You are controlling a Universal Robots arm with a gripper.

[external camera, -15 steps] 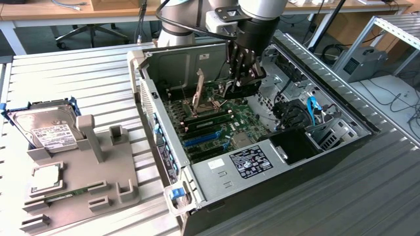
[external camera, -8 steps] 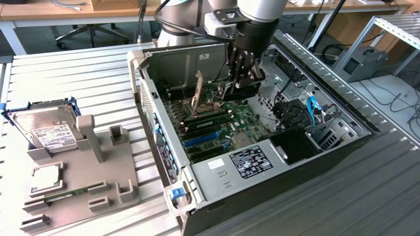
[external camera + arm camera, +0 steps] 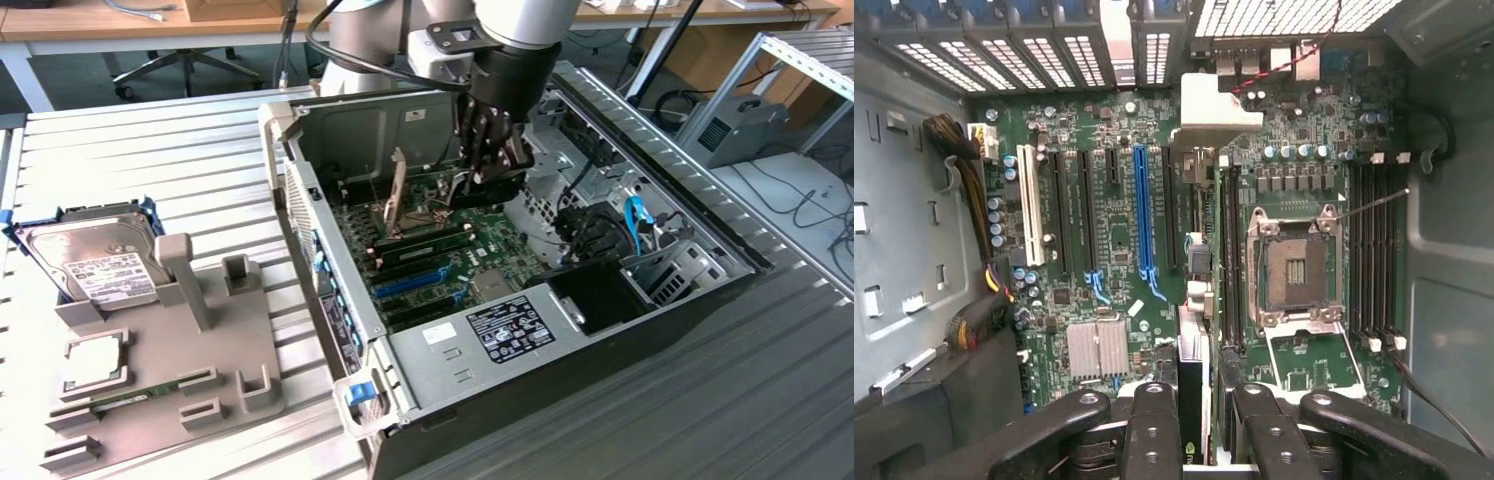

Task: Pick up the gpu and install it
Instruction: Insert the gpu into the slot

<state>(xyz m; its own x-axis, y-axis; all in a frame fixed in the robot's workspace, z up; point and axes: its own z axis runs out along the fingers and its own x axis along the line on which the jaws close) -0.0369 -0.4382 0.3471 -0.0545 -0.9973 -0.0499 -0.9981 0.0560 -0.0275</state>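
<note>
Jaws grip the gpu (image 3: 1192,300) edge-on, upright above the motherboard (image 3: 1114,210), case walls close.

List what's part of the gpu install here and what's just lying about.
Part of the job:
- gripper, closed on the gpu
- gpu, held edge-on over the board
- motherboard, with its blue slot
- open PC case

Lying about:
- hard drive
- memory stick
- square silver chip
- grey holder they sit on
</note>
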